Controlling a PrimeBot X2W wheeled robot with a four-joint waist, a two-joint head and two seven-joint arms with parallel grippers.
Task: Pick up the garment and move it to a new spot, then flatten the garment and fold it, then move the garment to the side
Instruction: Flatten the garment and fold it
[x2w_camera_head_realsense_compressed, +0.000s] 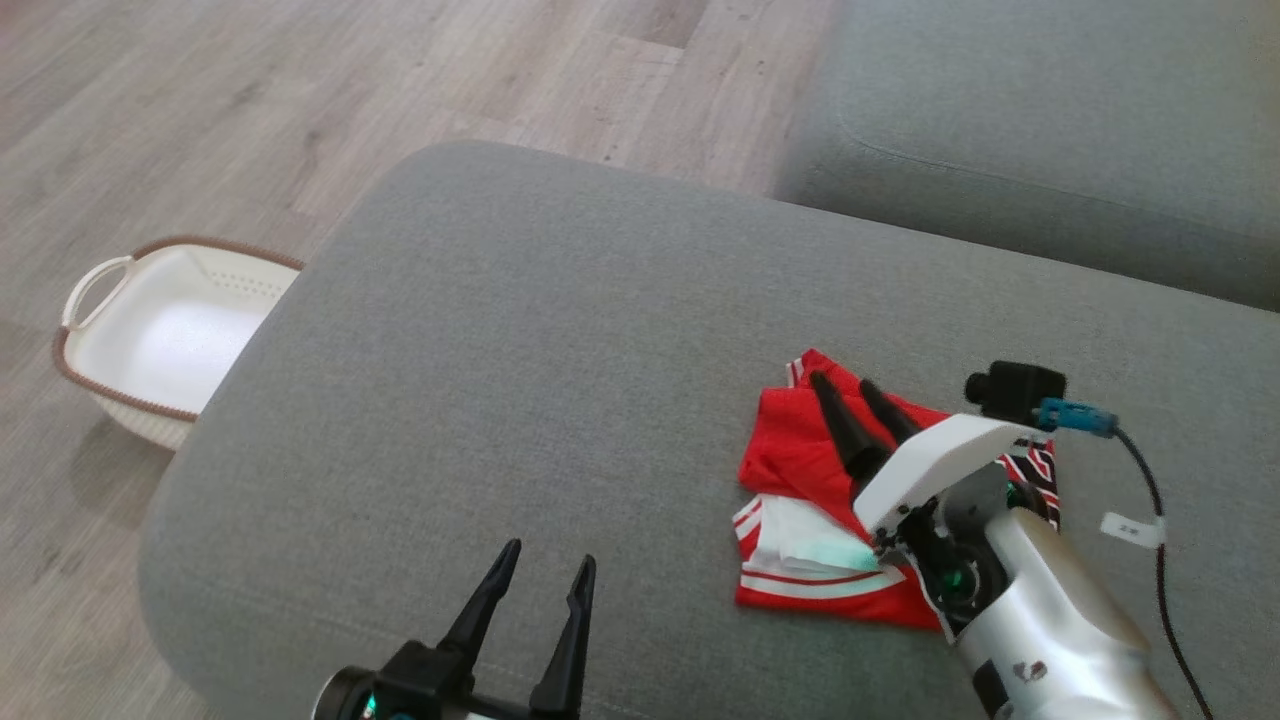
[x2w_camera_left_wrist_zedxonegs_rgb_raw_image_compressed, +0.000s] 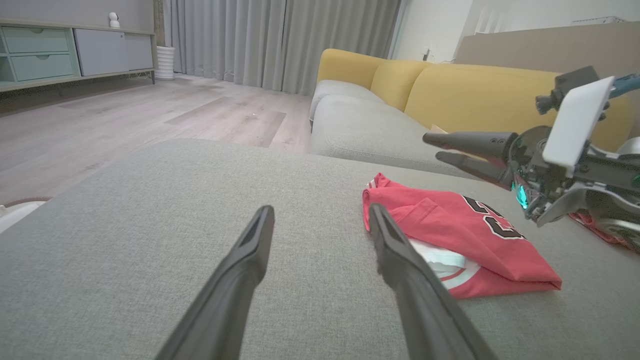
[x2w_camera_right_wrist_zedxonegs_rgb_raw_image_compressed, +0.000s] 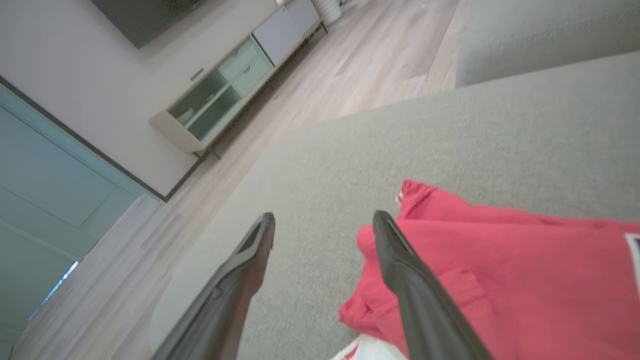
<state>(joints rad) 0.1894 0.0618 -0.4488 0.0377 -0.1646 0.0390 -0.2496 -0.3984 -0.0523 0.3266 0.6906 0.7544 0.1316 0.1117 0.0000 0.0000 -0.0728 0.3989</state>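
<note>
Garment: folded red jersey with white trim and black numerals, lying toward the right of the grey fabric ottoman. Right gripper hangs just above it, fingers spread, holding nothing. Left gripper near the front edge, fingers wide apart, empty. White plastic basket on the wood floor, left.

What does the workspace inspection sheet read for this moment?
Surface: grey ottoman, carrying the garment.
Job's things: red garment, roughly folded, lying flat on the ottoman's right part.
Clutter: white basket on the floor beside the ottoman.
Grippers: left pincer open, apart from the garment; right pincer open, above the garment, holding nothing.
Cables: black cable looping off the right wrist.
Surroundings: wood floor, yellow-backed sofa, cabinet, curtains.
</note>
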